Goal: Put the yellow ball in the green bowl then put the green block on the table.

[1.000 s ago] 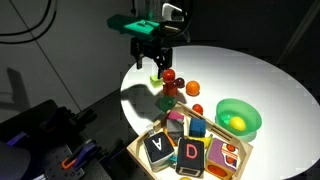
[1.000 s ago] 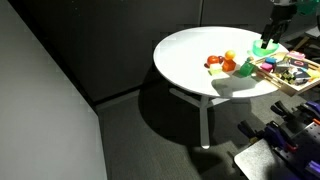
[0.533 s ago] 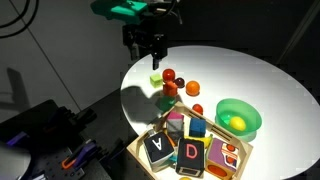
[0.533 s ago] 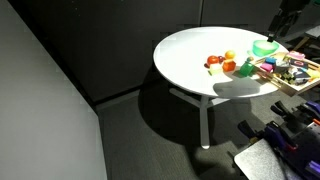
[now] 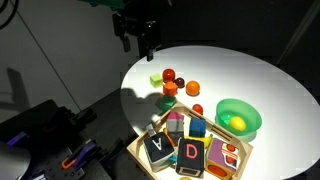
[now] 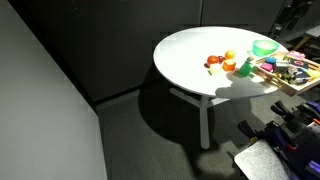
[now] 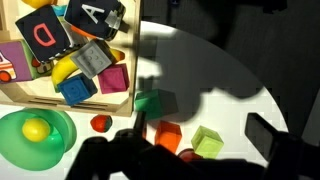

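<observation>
Nearest the lens in an exterior view, a wooden tray (image 5: 141, 155) sits at the near edge of the table (image 5: 240, 70), with its dark A block (image 5: 158, 148) and D block (image 5: 190, 152) face up among others. Just beyond it to one side stands the green bowl (image 5: 240, 100). The yellow ball (image 5: 236, 122) already lies inside it, so the first half of the task looks finished. Farther back, a loose cluster of red and orange balls (image 5: 181, 82) rests on the bare white surface. At its far end the green block (image 5: 154, 78) sits on the table, just beside a red ball (image 5: 169, 74) and touched by nothing. Above and behind it hangs the gripper (image 5: 137, 45), jaws spread wide with nothing between them. A second ago it already stood high over that block; since then it has climbed up and clear, leaving the block where it was set down. By my reading that settles the second half too, and only a retreat remains. The wrist view agrees, looking down from height on the block beside an orange cube (image 7: 168, 135). The surface is a large round white top, brightly lit and crossed by hard shadows. Beyond its far rim the room is dim, with dark wall panels (image 6: 60, 90) and a dark floor (image 6: 150, 150).
</observation>
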